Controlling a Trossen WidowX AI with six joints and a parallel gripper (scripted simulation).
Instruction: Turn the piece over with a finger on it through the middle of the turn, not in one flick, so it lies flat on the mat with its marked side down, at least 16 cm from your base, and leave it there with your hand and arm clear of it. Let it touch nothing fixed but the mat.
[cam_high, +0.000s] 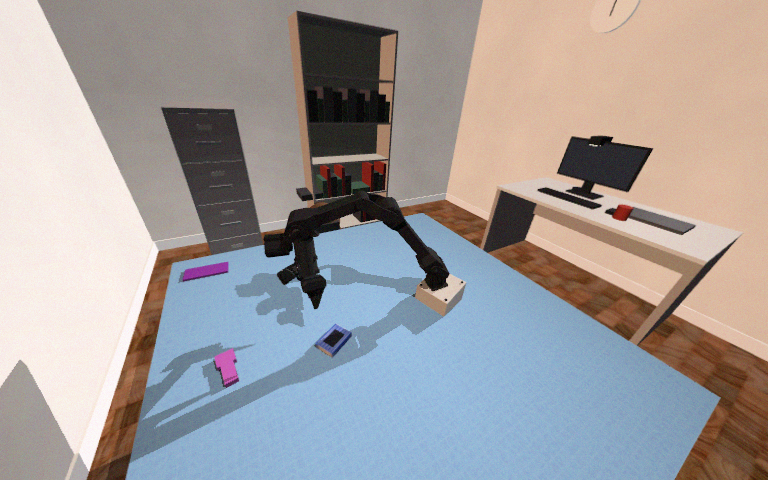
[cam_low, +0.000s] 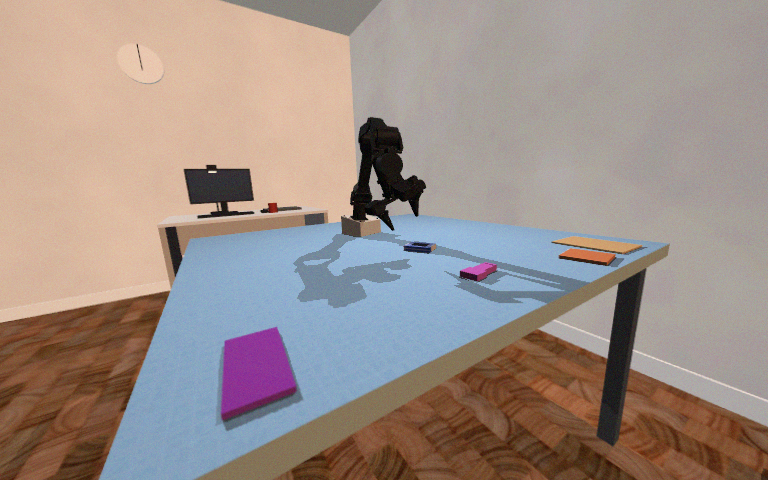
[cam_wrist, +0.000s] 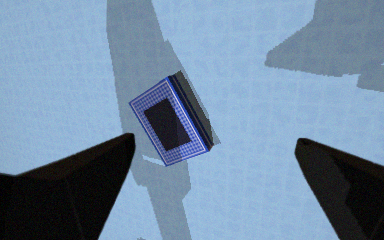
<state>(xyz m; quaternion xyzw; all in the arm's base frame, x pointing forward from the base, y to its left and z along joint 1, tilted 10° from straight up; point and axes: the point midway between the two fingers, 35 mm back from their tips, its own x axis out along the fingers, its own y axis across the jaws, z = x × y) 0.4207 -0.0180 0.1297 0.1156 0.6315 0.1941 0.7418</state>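
Note:
The piece is a small blue block (cam_high: 333, 339) (cam_low: 419, 246) (cam_wrist: 170, 122) that lies flat on the light blue mat (cam_high: 481, 373) (cam_low: 339, 316) (cam_wrist: 310, 110). Its marked side, a dark rectangle in a blue checked border, faces up. My gripper (cam_high: 300, 289) (cam_low: 403, 219) (cam_wrist: 215, 143) is open wide and empty. It hangs above the mat over the block without touching it, and the fingers point down. In the wrist view the block sits between the two dark fingertips, nearer the left one.
The tan base box (cam_high: 440, 294) (cam_low: 360, 225) of the arm stands to the right of the block. A magenta T-shaped piece (cam_high: 227, 366) (cam_low: 478, 271) and a purple slab (cam_high: 205, 271) (cam_low: 256, 370) lie on the mat. An orange slab (cam_low: 587, 256) and a tan board (cam_low: 596, 244) lie near one corner.

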